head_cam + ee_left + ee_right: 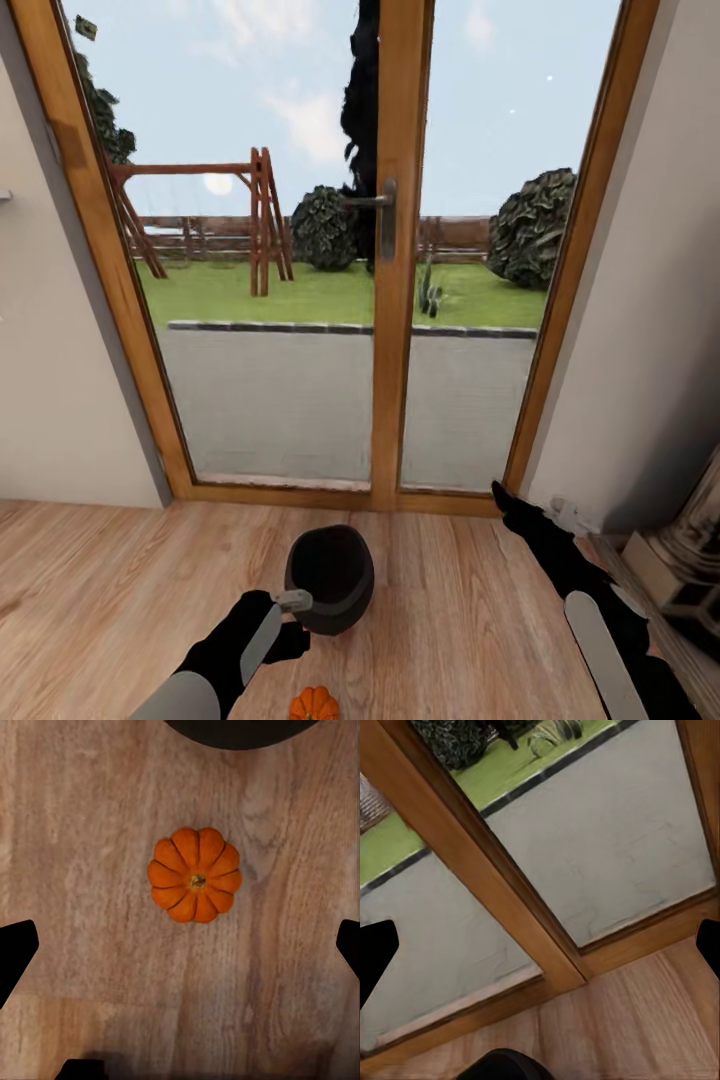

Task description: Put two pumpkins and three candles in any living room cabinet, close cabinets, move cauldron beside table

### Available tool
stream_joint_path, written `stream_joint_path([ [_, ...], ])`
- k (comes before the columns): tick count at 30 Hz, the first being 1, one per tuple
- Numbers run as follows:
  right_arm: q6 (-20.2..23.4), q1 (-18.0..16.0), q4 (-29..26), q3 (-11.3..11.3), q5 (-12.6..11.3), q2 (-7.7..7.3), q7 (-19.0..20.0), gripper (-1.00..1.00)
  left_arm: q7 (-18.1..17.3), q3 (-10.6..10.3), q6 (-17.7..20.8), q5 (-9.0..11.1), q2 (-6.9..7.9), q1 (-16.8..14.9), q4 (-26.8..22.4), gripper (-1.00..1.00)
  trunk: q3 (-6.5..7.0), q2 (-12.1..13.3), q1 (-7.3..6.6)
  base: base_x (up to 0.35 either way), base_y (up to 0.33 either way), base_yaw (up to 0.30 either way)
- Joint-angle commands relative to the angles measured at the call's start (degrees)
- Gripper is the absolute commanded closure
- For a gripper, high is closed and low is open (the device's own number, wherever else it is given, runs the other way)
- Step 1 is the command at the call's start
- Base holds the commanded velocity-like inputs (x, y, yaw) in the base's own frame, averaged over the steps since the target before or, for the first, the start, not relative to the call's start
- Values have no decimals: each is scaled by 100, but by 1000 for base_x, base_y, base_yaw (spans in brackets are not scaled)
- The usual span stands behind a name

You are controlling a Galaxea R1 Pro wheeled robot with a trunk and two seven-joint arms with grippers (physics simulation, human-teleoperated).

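Note:
A black cauldron (pixel 330 578) stands on the wooden floor just before the glass door. One orange ribbed pumpkin (pixel 314 704) lies on the floor on the near side of it. My left gripper (pixel 287 640) hangs beside the cauldron and above the pumpkin. In the left wrist view the pumpkin (pixel 195 875) sits between and ahead of the spread fingertips (pixel 16 952), untouched, with the cauldron's rim (pixel 240 729) beyond; the left gripper (pixel 180 949) is open. My right gripper (pixel 505 497) reaches toward the door's lower right corner. It is open and empty (pixel 540 945), and a dark rounded edge (pixel 502 1066) shows below it.
A wood-framed glass door (pixel 398 250) with a metal handle (pixel 385 215) closes off the front, with a garden outside. Pale walls flank it. A grey stove-like object (pixel 690 560) stands at the right edge. Bare plank floor (pixel 100 600) stretches to the left.

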Motion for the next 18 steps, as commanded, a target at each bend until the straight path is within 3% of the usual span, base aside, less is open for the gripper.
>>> stream_joint_path([
  [1,37,65,-47,6,-65,-2,-33,-100,50,-35,14,61,2,-3,-7,-100,-24,-44,22,0,0,0],
  [9,59,179,-105,3,-55,-11,-17,-100,65,-64,-11,65,16,-4,-27,-100,-168,-365,197,0,0,0],
  [13,79,213,-121,-7,-64,-117,-7,-100,93,-57,-4,59,31,-4,-379,-100,-240,-526,285,0,0,0],
  [18,39,240,-103,25,-73,-244,13,-100,451,-48,6,84,1,-4,-519,-100,-329,-726,395,0,0,0],
])
